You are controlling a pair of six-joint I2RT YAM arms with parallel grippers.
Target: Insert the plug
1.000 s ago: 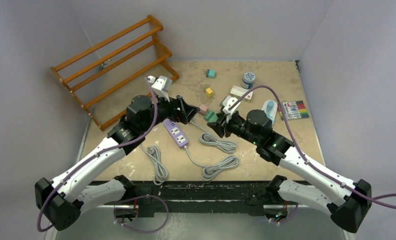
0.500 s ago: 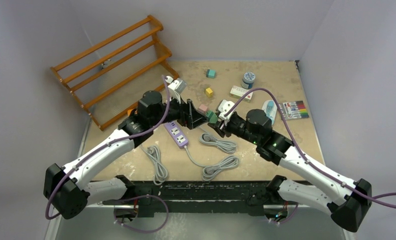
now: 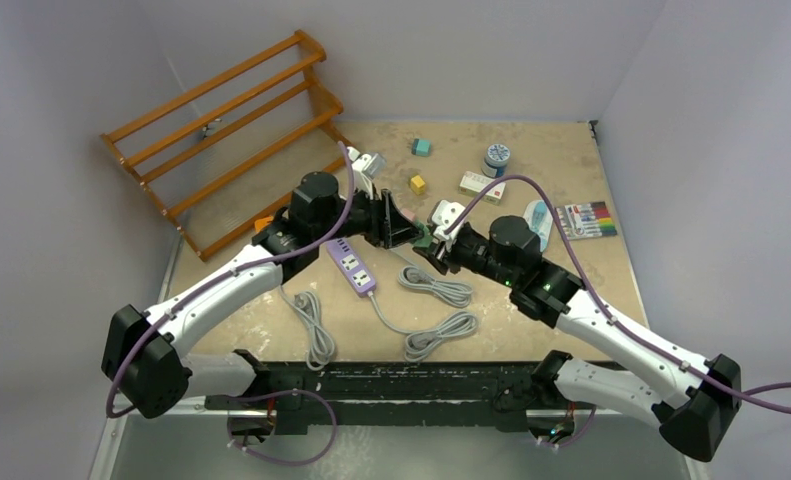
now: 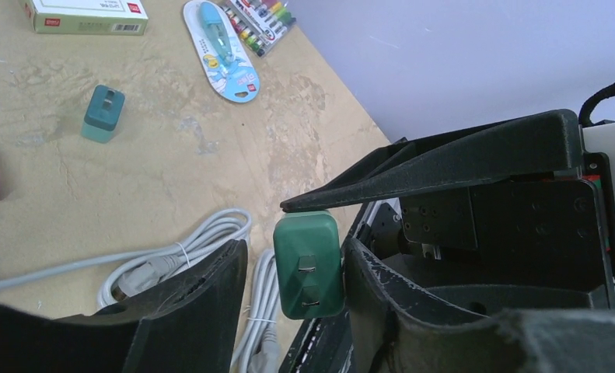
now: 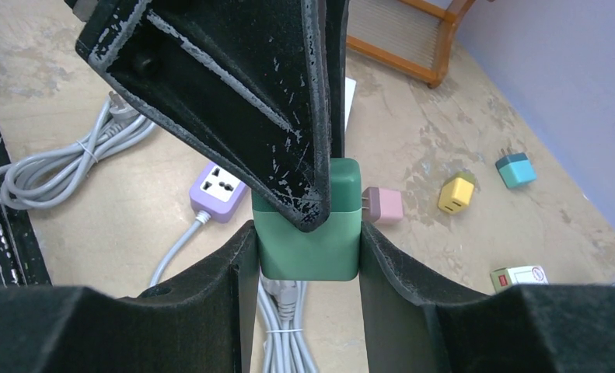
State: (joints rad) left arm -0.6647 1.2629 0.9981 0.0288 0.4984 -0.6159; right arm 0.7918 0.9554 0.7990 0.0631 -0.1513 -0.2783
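green plastic – the green plug point(image 5: 308, 241) is sitting clamped between the two fingers of your right gripper point(image 5: 305, 233), each finger pressing flat on one side of it. you are holding it in the air above the table point(image 3: 531, 160), near the far end of the purple power strip point(image 3: 352, 267) and a little to its right.

your left gripper point(image 4: 295, 249) is standing spread apart around the same plug. in the left wrist view one finger is lying just beside the plug's side, while a gap is showing at the other finger. the plug's two metal prongs are facing that wrist camera.

in the right wrist view the left gripper's fingers are reaching in from above and covering the plug's upper part.

the power strip is lying flat on the table, sockets up — grey cords point(image 3: 436, 285) are lying coiled just beside it. a pink adapter point(image 5: 387, 205) is sitting on the table behind the plug.
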